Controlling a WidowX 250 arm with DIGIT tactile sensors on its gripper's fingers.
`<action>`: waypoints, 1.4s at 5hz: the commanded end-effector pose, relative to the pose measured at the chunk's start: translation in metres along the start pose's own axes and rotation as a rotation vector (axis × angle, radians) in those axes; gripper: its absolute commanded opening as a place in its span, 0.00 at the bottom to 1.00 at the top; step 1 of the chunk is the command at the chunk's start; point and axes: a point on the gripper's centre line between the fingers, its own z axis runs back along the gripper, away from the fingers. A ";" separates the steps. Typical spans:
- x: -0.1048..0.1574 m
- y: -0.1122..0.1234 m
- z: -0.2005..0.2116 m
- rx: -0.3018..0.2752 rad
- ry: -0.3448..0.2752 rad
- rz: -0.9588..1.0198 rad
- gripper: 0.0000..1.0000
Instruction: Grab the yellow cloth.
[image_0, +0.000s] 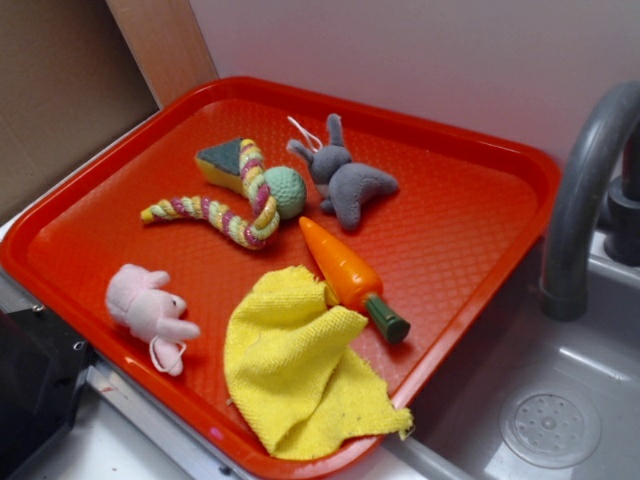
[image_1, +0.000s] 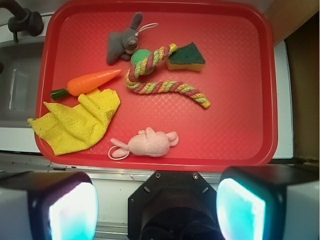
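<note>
The yellow cloth lies crumpled in a corner of the red tray, one folded edge against the toy carrot. A corner of it hangs over the tray's rim. In the wrist view my gripper is open, its two fingers wide apart with nothing between them. It is held high, back over the counter strip beside the tray's near rim. The cloth sits to the upper left of it in that view. In the exterior view the gripper's fingers do not show.
On the tray lie an orange carrot, a pink plush mouse, a grey plush rabbit, a braided rope toy with a green ball and a yellow-green sponge. A grey faucet and sink adjoin the tray.
</note>
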 end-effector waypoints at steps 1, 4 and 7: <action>0.000 0.000 0.000 0.000 0.000 0.000 1.00; 0.024 -0.114 -0.108 0.007 -0.019 -0.622 1.00; 0.033 -0.127 -0.191 0.013 0.086 -1.010 1.00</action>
